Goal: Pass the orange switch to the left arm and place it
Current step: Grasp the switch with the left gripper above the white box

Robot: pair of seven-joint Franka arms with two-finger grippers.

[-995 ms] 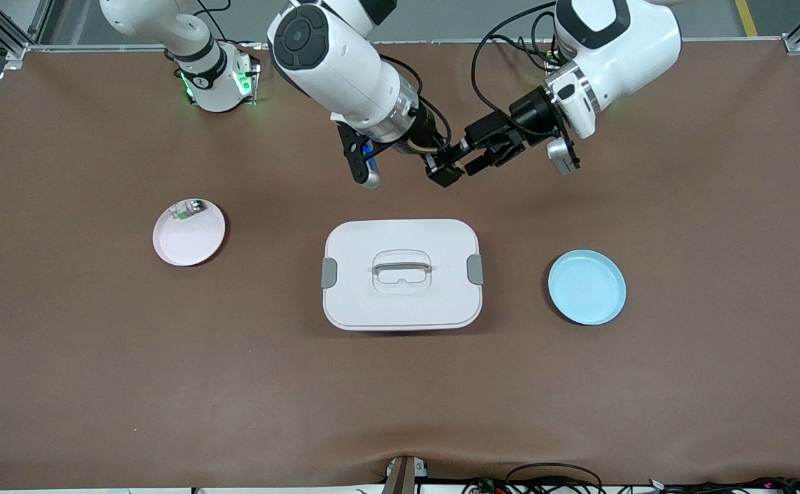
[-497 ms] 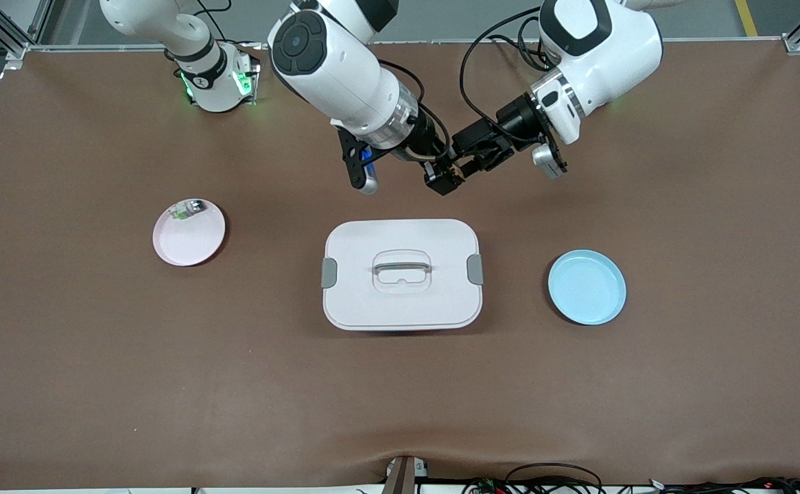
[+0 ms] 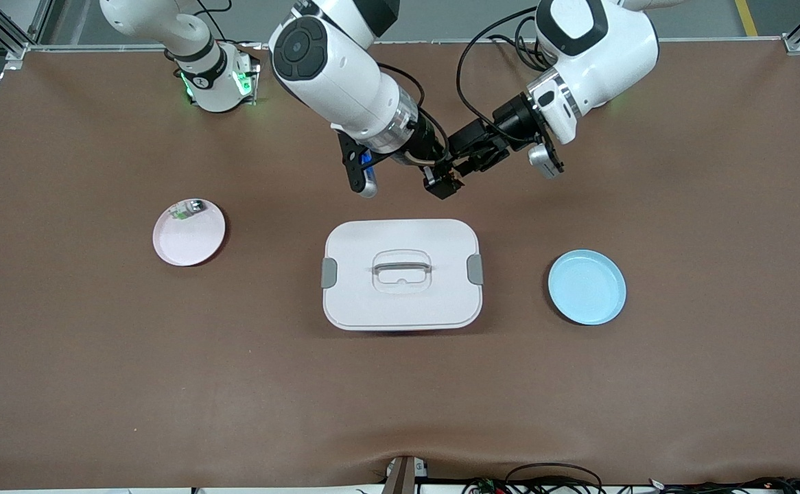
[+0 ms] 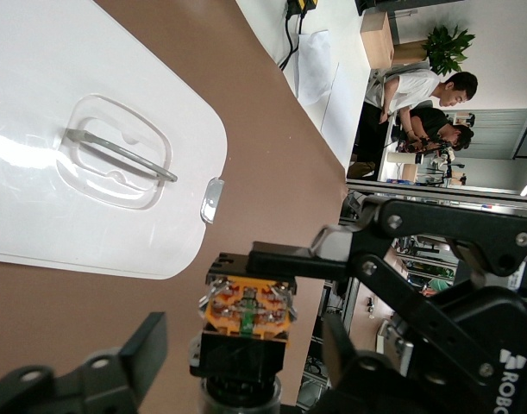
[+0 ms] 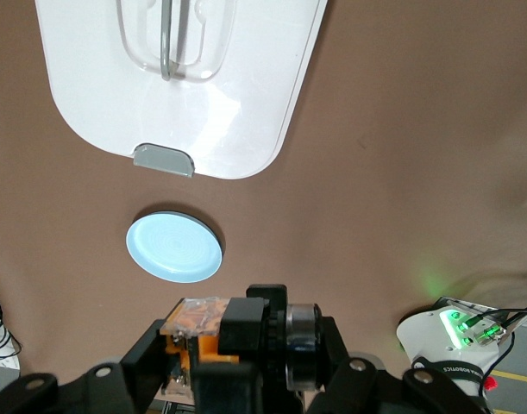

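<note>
Right gripper is clamped on the orange switch, held in the air over bare table just past the box's edge toward the robot bases. Left gripper sits right at the switch, fingers spread on either side of it, not closed yet. Handover looks mid-way: pickup done, second grip pending, then release and carry around the box, likely to the pink plate. Pink plate carries only a small silvery-green part.
</note>
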